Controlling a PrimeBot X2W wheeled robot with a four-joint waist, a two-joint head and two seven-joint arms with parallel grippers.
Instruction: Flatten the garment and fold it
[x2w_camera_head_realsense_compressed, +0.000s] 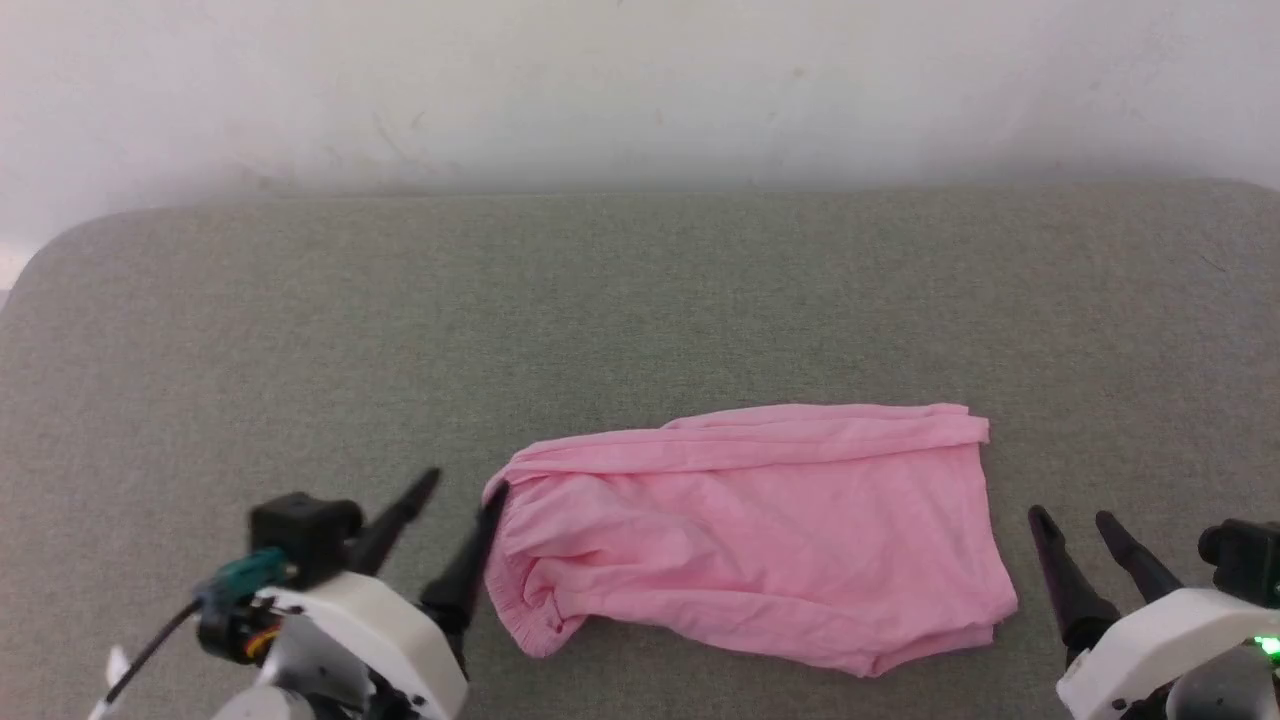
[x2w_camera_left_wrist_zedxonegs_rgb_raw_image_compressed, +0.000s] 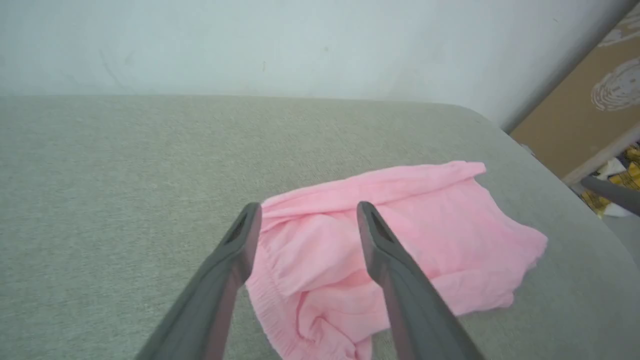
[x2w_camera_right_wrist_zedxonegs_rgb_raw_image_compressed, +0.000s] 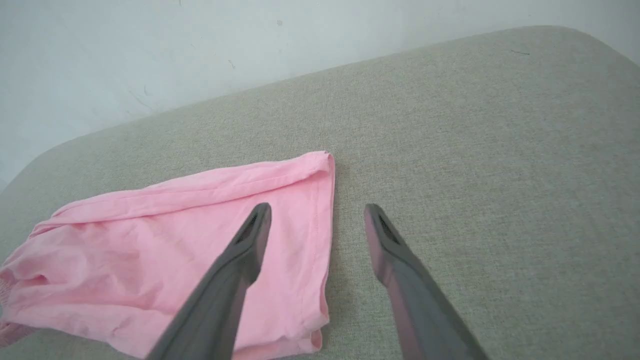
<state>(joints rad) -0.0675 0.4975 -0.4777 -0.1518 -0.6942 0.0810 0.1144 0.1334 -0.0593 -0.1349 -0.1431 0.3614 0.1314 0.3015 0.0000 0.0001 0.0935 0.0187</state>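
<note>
**Head view.** The garment (x2w_camera_head_realsense_compressed: 750, 530) lies as a rough rectangle on the grey surface (x2w_camera_head_realsense_compressed: 640, 300), between the two grippers. It is creased, and its far edge is rolled into one long fold. The left gripper (x2w_camera_head_realsense_compressed: 465, 485) stands at the garment's gathered end with its fingers spread. Its inner finger (x2w_camera_head_realsense_compressed: 465, 555) looks right against the cloth edge (though it is up in the air, not touching the cloth). The right gripper (x2w_camera_head_realsense_compressed: 1070, 515), likewise spread, sits just beside the opposite, straight-hemmed end, with a strip of bare surface between its fingertips and the cloth. Neither gripper holds anything.

**Left wrist view.** The left gripper (x2w_camera_left_wrist_zedxonegs_rgb_raw_image_compressed: 308, 206) points over the gathered end of the garment (x2w_camera_left_wrist_zedxonegs_rgb_raw_image_compressed: 450, 225). The cloth bunches beneath the fingers and stretches away to their right.

**Right wrist view.** The right gripper (x2w_camera_right_wrist_zedxonegs_rgb_raw_image_compressed: 317, 208) straddles the hem. One finger (x2w_camera_right_wrist_zedxonegs_rgb_raw_image_compressed: 235, 270) is above the garment (x2w_camera_right_wrist_zedxonegs_rgb_raw_image_compressed: 125, 240), and the other is over bare surface. A white wall (x2w_camera_right_wrist_zedxonegs_rgb_raw_image_compressed: 150, 50) rises behind.
</note>
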